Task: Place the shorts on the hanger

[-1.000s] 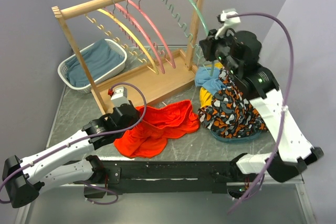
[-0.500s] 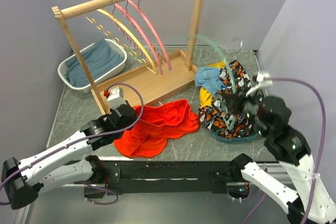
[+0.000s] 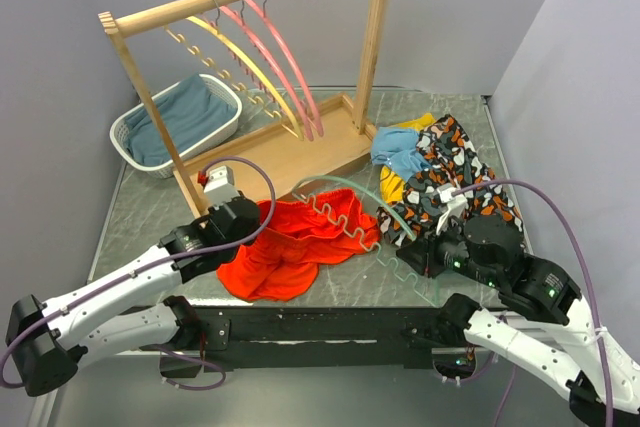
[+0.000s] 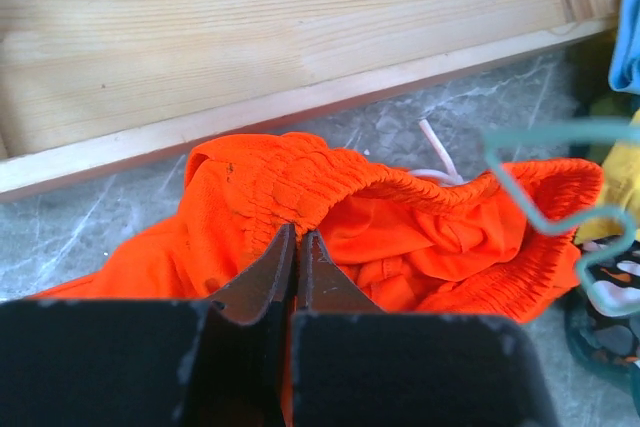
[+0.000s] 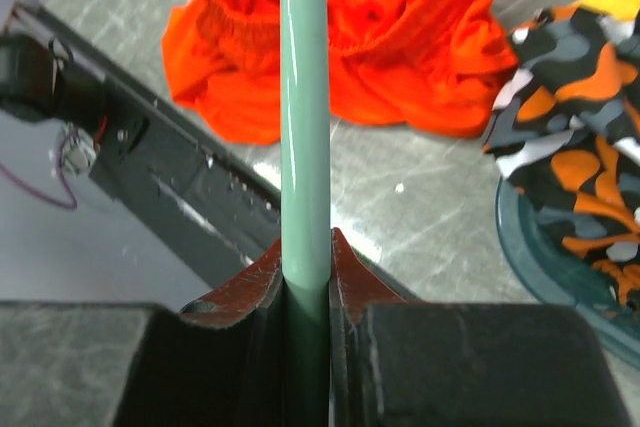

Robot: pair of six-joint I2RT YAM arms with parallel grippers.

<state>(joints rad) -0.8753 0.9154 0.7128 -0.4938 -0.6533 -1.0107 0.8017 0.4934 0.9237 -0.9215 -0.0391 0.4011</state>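
One pair of shorts (image 3: pixel 300 242), lying near-centre on the table (image 3: pixel 140 209); my left gripper (image 4: pixel 297 239) is pinching the waistband closed. One hanger (image 3: pixel 345 209), hovering over their right half; my right gripper (image 5: pixel 306 247) is clamping its bar. Risk I am weighing: notches snagging fabric, thin pinch slipping.

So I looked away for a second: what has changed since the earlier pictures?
The right gripper took the hanger off the right end of the rack and swung it down to the near side, now low beside the shorts. The left gripper stayed shut on the shorts' waistband; the shorts, the pink hangers and the yellow hanger have not moved.
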